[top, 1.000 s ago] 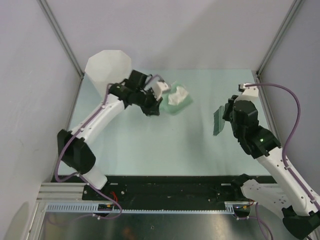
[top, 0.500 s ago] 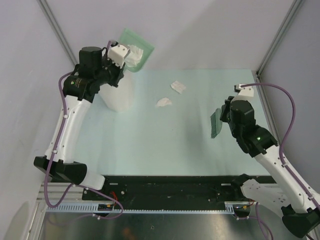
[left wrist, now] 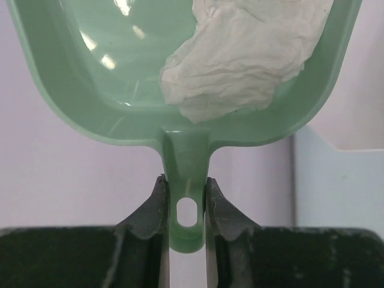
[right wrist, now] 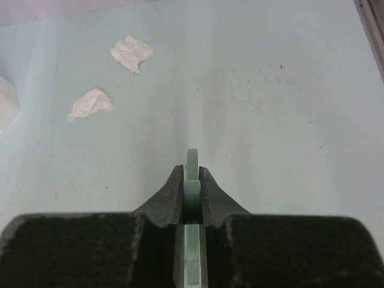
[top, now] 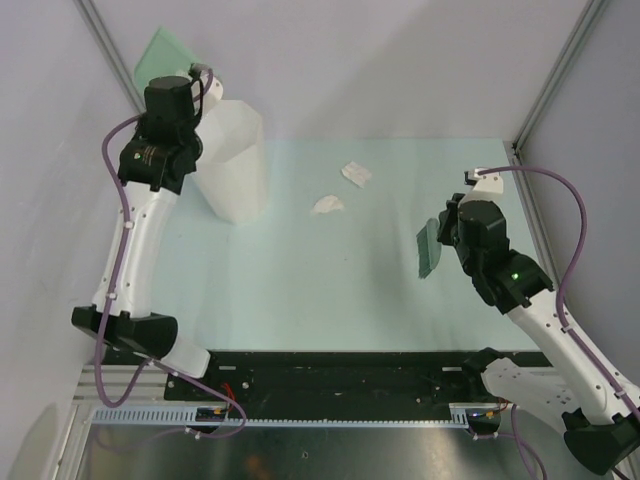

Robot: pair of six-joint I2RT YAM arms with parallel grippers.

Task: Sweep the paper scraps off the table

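Note:
Two crumpled white paper scraps (top: 356,173) (top: 327,205) lie on the pale mint table (top: 300,290), also seen in the right wrist view as the far scrap (right wrist: 131,52) and the near scrap (right wrist: 90,103). My left gripper (top: 182,74) is raised at the far left and shut on the handle (left wrist: 187,180) of a green dustpan (top: 160,50). Another paper wad (left wrist: 246,54) rests in the dustpan (left wrist: 108,78). My right gripper (top: 447,232) (right wrist: 191,175) is shut on a green brush (top: 428,250), held right of the scraps.
A tall white faceted bin (top: 232,165) stands at the table's back left, just right of the raised dustpan; its corner (right wrist: 5,102) shows in the right wrist view. Grey walls and metal rails (top: 125,75) enclose the table.
The left arm has lifted the dustpan with paper off the table and swung it up and left past the bin. Two scraps now lie where it was. The right arm barely moved.

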